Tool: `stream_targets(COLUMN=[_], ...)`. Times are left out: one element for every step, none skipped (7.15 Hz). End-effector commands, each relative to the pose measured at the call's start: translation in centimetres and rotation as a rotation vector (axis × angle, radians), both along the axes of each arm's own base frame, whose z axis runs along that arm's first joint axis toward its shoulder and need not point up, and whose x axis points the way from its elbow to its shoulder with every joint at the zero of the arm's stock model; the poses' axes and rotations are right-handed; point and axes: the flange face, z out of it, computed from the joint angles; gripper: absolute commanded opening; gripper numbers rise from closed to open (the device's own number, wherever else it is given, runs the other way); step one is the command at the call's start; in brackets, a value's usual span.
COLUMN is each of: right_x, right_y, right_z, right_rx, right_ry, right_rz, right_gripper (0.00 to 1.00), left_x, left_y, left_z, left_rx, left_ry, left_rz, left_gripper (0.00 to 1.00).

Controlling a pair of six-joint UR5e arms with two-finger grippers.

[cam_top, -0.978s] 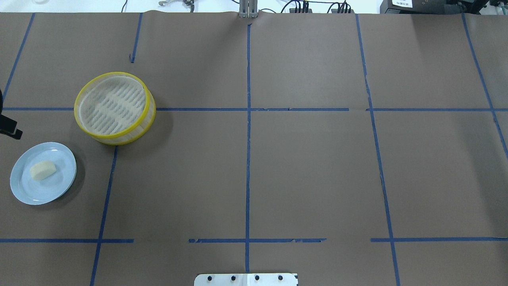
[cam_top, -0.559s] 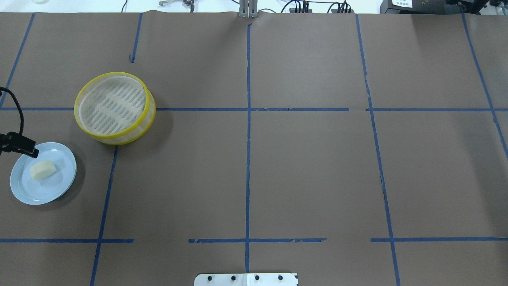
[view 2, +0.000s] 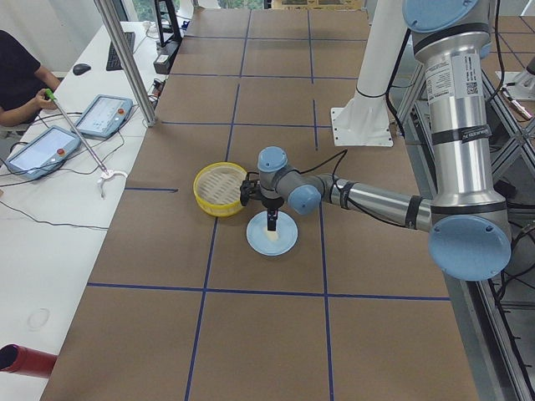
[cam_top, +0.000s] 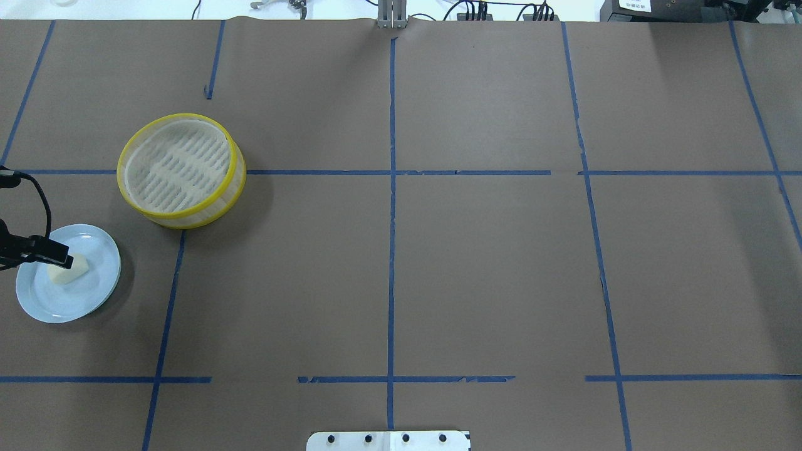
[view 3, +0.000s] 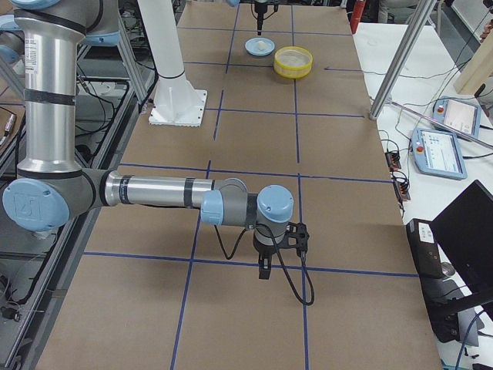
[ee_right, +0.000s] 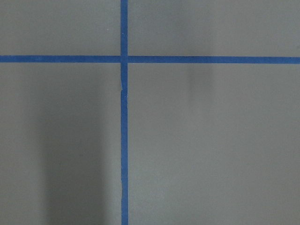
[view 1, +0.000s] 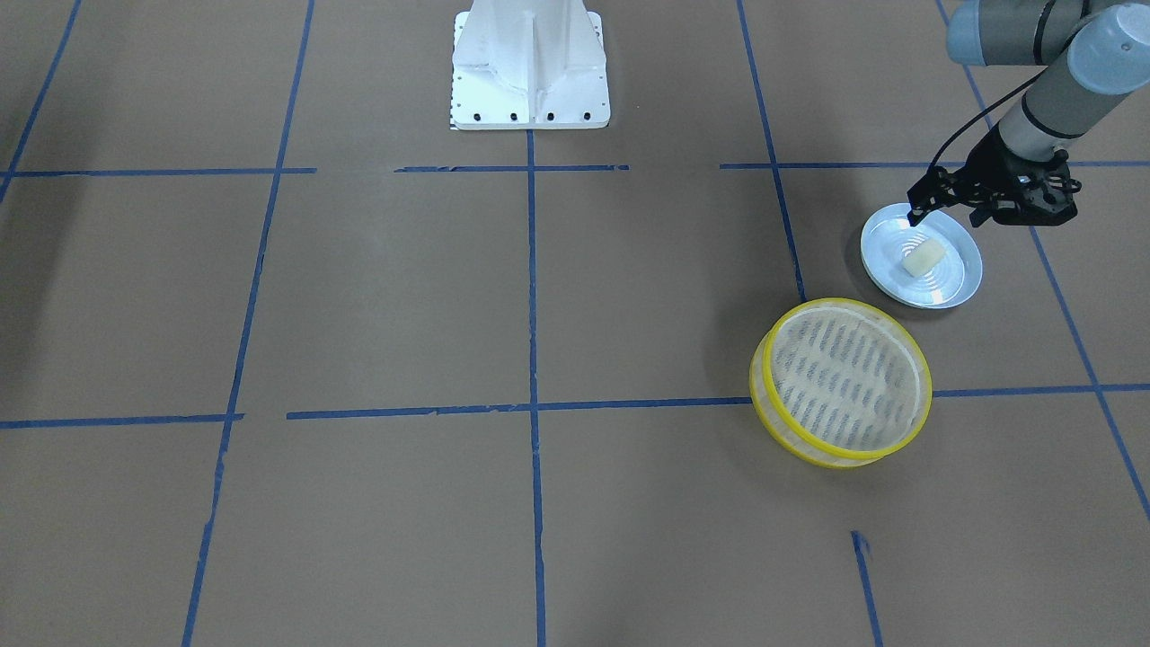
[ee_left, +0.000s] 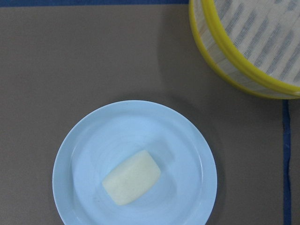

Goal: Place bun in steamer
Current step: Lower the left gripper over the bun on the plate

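Grey left arm [view 1: 1047, 103] stretched over blue plate [view 1: 945, 288], left jaws open above bun [view 1: 923, 258]; right jaws, cannot tell

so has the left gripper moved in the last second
Yes. In the overhead view the left gripper has come rightward from the left edge, onto the unmoved blue plate, and now overlaps the bun.

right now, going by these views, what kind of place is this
Most likely a robotics lab, not a kitchen: a table covered in brown paper with a blue tape grid, a robot arm by a white pedestal, and teach pendants on the side bench.
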Motion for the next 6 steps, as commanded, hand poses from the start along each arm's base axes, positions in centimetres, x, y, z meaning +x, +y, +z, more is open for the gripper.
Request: stream_targets(right_x=[0.02, 0.02, -0.05, 0.02, 0.02, -0.05], right_y=[0.00, 0.00, -0.01, 0.00, 0.00, -0.01], right_z=[0.00, 0.00, 0.00, 0.00, 0.00, 0.00], right_rx=[0.001, 0.000, 0.000, 0.000, 0.000, 0.000], right_ry=[0.000, 0.000, 0.000, 0.000, 0.000, 0.000], right_rz=[-0.001, 0.000, -0.001, 0.000, 0.000, -0.001], right_gripper=[1.00, 1.00, 1.00, 1.00, 1.00, 1.00], left_x=[0.77, 0.85, 1.04, 1.44, 1.58, 1.64], left_y=[-0.78, -0.88, -1.14, -1.30, -1.37, -1.35], left_z=[1.44, 1.38, 1.41, 1.85, 1.93, 2.17], left_rx=[0.005, 0.007, 0.009, 0.003, 0.005, 0.003], left_ry=[-0.014, -0.014, -0.013, -0.017, -0.017, -0.021], left_rz=[-0.004, -0.004, -0.003, 0.002, 0.005, 0.007], left_gripper=[1.00, 1.00, 1.00, 1.00, 1.00, 1.00])
